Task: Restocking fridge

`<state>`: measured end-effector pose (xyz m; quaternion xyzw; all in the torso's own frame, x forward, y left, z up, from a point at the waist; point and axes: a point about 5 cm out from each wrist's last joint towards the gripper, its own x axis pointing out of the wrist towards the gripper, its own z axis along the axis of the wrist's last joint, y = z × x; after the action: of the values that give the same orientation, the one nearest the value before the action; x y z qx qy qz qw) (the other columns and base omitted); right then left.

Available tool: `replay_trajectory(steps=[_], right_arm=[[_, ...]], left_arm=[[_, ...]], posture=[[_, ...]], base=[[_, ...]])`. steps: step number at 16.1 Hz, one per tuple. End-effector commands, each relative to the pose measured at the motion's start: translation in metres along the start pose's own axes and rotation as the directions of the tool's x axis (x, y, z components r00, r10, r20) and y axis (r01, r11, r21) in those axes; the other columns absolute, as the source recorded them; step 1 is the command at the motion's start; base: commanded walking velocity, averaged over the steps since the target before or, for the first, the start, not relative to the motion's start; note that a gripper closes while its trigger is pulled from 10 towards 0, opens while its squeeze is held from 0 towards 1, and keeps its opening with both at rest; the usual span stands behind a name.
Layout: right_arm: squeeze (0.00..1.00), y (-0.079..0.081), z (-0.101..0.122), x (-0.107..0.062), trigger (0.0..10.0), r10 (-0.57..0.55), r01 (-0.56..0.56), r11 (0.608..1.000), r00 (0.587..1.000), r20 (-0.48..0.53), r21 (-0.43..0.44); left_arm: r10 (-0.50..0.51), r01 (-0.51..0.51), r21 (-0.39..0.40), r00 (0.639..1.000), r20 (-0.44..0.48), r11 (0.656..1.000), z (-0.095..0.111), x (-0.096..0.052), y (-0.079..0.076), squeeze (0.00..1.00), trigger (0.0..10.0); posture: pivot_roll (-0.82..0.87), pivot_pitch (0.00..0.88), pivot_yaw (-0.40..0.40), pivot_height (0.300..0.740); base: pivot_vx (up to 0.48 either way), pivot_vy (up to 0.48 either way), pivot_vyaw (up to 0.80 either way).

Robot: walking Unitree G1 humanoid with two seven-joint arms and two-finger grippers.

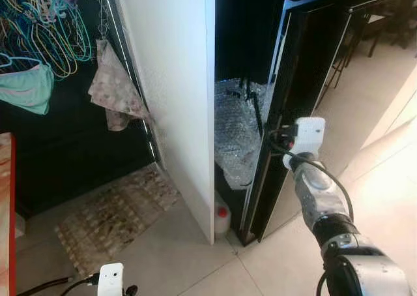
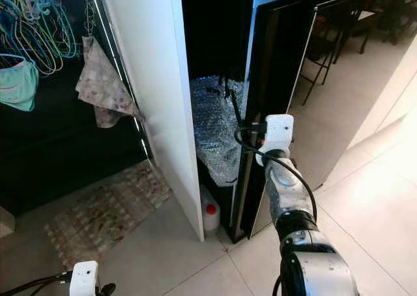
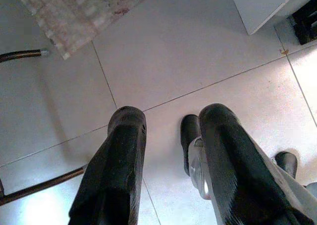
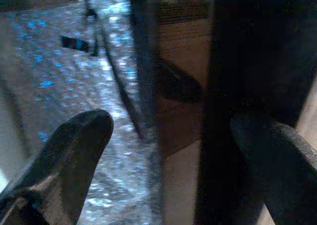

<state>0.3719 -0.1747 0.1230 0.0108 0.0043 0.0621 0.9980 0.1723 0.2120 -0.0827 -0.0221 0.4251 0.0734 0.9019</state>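
Observation:
A tall glossy black door (image 1: 303, 81) stands ajar beside a white panel (image 1: 176, 81). In the dark gap between them lies crumpled bubble wrap (image 1: 238, 133). My right gripper (image 4: 183, 131) is raised at the black door's near edge, open, with one finger (image 4: 74, 145) on the bubble-wrap side and the other on the door's outer side. My left gripper (image 3: 168, 121) hangs low and open over the tiled floor, holding nothing.
A white bottle with a red cap (image 1: 222, 219) stands on the floor at the foot of the white panel. A patterned rug (image 1: 114, 214) lies to the left. Hangers (image 1: 39, 22) and a cloth (image 1: 114, 87) hang above it. A red table edge (image 1: 5, 205) is at far left.

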Motion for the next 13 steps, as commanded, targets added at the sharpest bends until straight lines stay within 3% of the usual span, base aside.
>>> replay_trajectory(steps=[1,2,6,9,10,13], right_arm=[[0.0,0.012,0.001,0.004,10.0,0.094,-0.094,0.995,0.995,-0.026,0.02],[0.0,0.019,0.001,0.006,10.0,0.148,-0.148,0.989,0.988,-0.035,0.006],[0.0,0.022,0.005,0.01,10.0,0.18,-0.184,0.979,0.982,-0.057,-0.085],[0.0,0.022,0.009,0.013,10.0,0.188,-0.192,0.978,0.981,-0.056,-0.083],[0.0,0.026,0.008,0.014,10.0,0.211,-0.214,0.976,0.975,-0.064,-0.043],[0.0,0.041,0.014,0.02,10.0,0.28,-0.283,0.958,0.957,-0.078,-0.036]], left_arm=[[0.01,-0.01,0.018,1.0,-0.001,1.0,0.002,0.0,0.004,0.0,10.0],[0.011,-0.011,0.019,1.0,0.001,1.0,0.002,0.0,0.005,0.0,10.0],[0.01,-0.01,0.021,1.0,0.016,1.0,0.006,0.001,0.004,0.0,10.0],[0.006,-0.006,0.022,1.0,0.019,1.0,0.007,0.001,0.002,0.0,10.0],[0.005,-0.006,0.02,1.0,0.02,1.0,0.007,0.001,0.001,0.0,10.0],[0.008,-0.009,0.015,1.0,0.028,1.0,0.008,0.001,0.0,0.0,10.0]], posture=[[-0.04,0.0,0.066,0.74],[-0.04,0.0,0.067,0.74],[-0.04,0.0,0.066,0.74],[-0.04,0.0,0.062,0.74],[-0.04,0.0,0.061,0.74],[-0.03,0.0,0.053,0.74]], base=[[0.0,0.0,0.0],[0.0,0.0,0.0],[0.0,0.0,0.0],[0.0,0.0,0.0],[0.0,0.0,0.0],[0.0,0.0,0.0]])
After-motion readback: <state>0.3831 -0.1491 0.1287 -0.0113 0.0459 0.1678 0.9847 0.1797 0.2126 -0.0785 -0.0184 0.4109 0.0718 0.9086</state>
